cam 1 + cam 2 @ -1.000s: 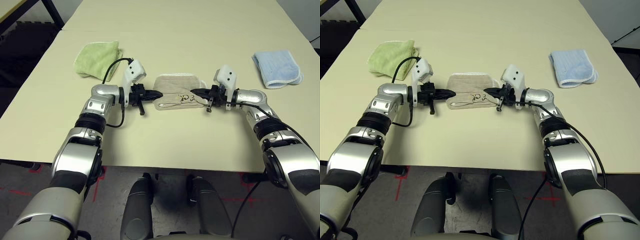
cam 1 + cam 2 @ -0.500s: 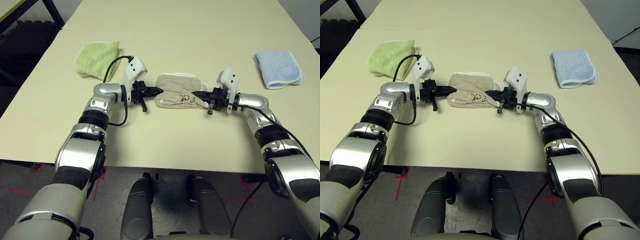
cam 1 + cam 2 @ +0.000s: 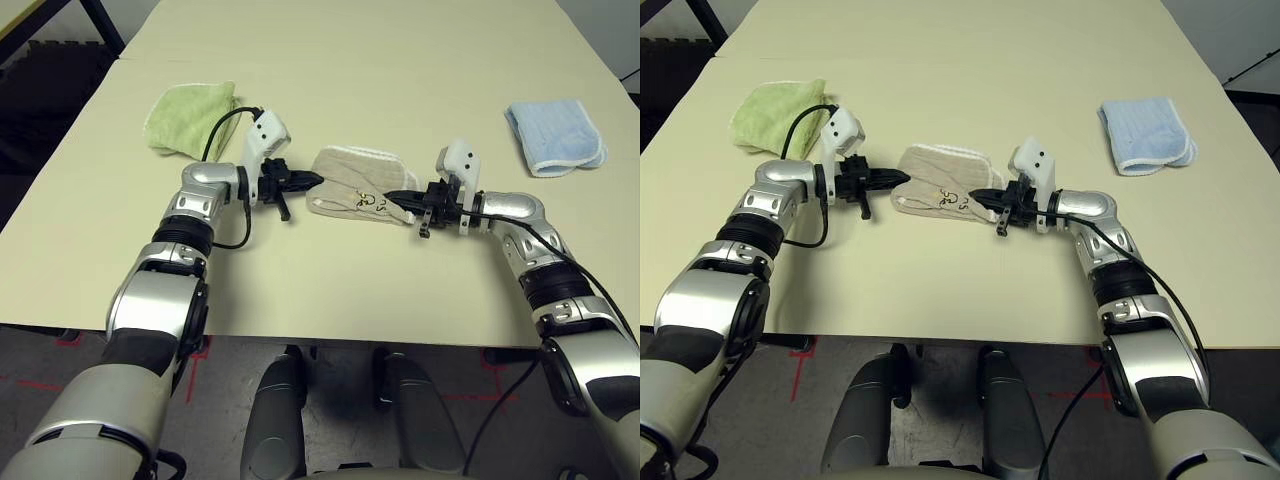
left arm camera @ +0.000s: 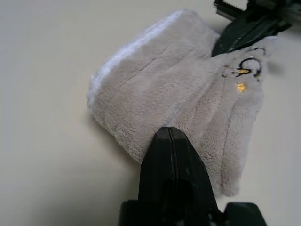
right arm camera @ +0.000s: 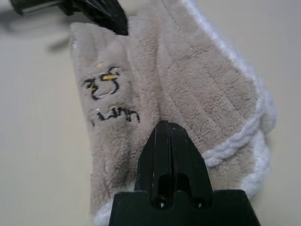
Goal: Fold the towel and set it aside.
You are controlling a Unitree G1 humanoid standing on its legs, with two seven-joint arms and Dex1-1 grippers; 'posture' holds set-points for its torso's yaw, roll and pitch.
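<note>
Beige terry towel (image 3: 352,181) lies folded mid-bench, a gripper at each of its ends.

The towel rests on the cream bench (image 3: 380,60) as a small bundle, white piping along its far edge and a dark printed mark with yellow dots on its near layer. The left gripper (image 3: 312,180) meets the towel's left end, its jaws pressed together with no gap; the wrist view shows the tips at the towel's edge, but whether any cloth is pinched between them cannot be told. The right gripper (image 3: 392,197) lies on the towel's right end beside the printed mark, its jaws likewise closed tight, tips resting on the pile. A lime-green cloth (image 3: 190,116) sits well to the towel's left and farther back; a light-blue cloth (image 3: 555,135) lies well to its right.
</note>
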